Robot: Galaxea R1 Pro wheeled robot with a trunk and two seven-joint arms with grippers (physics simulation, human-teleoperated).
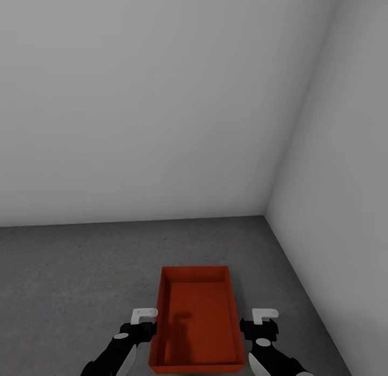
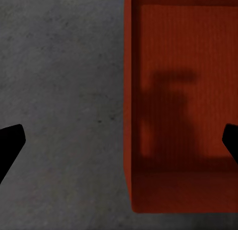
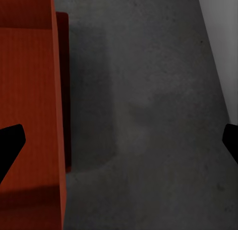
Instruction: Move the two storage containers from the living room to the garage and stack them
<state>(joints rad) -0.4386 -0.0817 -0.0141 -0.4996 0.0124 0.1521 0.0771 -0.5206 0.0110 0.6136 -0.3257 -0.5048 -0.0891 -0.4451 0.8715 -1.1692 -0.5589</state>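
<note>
We flank the storage container (image 1: 196, 322) stacked on the other one near the wall corner (image 1: 265, 214), left gripper (image 1: 141, 323) and right gripper (image 1: 260, 325) spread wide; a careless retreat could nudge it askew

— What stands ahead of the jaws?
— A plain white back wall (image 1: 140, 95), well beyond them.
— And off to their right?
— A second white wall (image 1: 345, 149), which meets the first in a corner seam (image 1: 293, 122) and runs near the right-hand jaws.
</note>
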